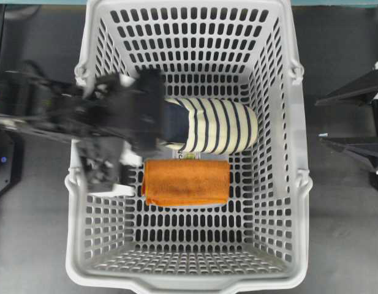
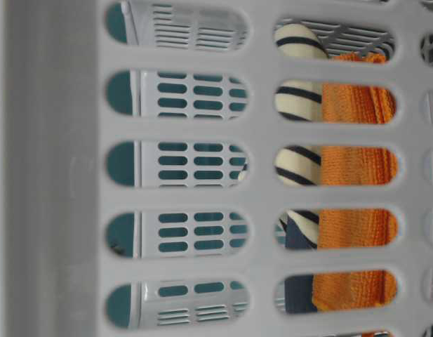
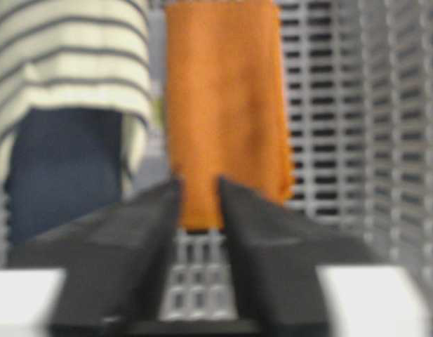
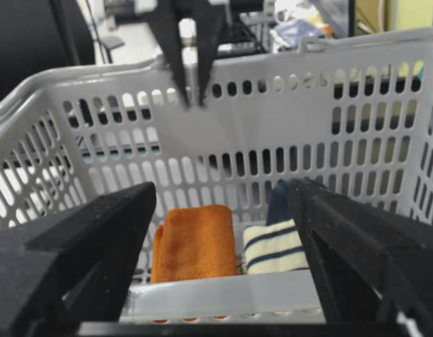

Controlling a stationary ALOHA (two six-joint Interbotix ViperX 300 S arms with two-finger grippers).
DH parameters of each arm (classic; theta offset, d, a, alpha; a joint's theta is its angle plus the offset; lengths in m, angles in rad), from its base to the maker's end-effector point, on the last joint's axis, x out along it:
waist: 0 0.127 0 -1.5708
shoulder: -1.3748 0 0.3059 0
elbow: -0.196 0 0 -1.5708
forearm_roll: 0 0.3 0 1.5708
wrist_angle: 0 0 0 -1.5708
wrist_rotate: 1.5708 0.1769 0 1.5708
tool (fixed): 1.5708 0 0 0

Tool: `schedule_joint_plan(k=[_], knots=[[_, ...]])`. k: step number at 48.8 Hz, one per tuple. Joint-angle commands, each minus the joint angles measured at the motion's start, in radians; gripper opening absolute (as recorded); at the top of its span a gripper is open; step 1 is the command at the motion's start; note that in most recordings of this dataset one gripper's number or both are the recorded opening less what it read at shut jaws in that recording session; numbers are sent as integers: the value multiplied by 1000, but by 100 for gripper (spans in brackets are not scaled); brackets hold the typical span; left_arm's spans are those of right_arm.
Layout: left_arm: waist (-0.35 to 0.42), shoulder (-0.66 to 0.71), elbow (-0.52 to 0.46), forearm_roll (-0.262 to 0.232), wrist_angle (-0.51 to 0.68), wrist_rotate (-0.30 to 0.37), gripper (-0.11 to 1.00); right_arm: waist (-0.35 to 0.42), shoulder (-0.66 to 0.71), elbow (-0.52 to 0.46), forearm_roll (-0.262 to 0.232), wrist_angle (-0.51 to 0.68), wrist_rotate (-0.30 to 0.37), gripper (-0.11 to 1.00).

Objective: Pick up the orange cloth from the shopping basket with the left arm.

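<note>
**Left arm above the basket, cloth on the basket floor**

The shopping basket (image 1: 299, 122) stands on a dark tabletop (image 1: 345, 233) and fills most of the overhead view. Two items lie on its perforated floor, side by side and touching or nearly so:

- The orange cloth (image 1: 186, 182), folded into a flat rectangle, lies near the middle of the floor.
- A striped slipper (image 1: 216, 125), cream with navy bands and a navy opening, lies just beside the cloth, on the side towards the top of the overhead view.

The left arm (image 1: 48, 110) reaches in over the basket's left rim. Its image is blurred in the overhead view. The left gripper (image 3: 198, 203) points towards the near end of the cloth. In the left wrist view its fingers (image 3: 142, 239) stand a narrow gap apart, with the cloth's near edge showing in that gap. Blur makes it hard to tell whether the fingers touch the cloth; the right wrist view shows them (image 4: 189, 53) high against the far wall, above the cloth, holding nothing.

The right gripper (image 4: 223, 267) sits outside the basket's right rim. Its fingers (image 4: 83, 246) are spread wide and empty, framing the cloth and slipper beyond the rim.

The table-level view looks through the basket's slotted wall, showing the cloth pressed close against the slipper.
</note>
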Motion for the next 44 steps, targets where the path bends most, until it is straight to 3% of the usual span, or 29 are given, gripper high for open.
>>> schedule_joint_plan(k=[1, 8, 12, 25, 44], knots=[[-11, 55, -86, 3, 46, 3, 34, 2, 5, -23, 2, -12, 2, 74], [-35, 160, -153, 3, 98, 2, 76, 2, 5, -21, 2, -15, 2, 74], [-43, 210, -173, 3, 120, 3, 89, 2, 5, -21, 2, -15, 0, 73], [-44, 314, -172, 3, 110, 2, 88, 2, 5, -21, 2, -15, -2, 74], [-32, 385, -146, 2, -6, 0, 88, 2, 5, -15, 2, -15, -2, 74]])
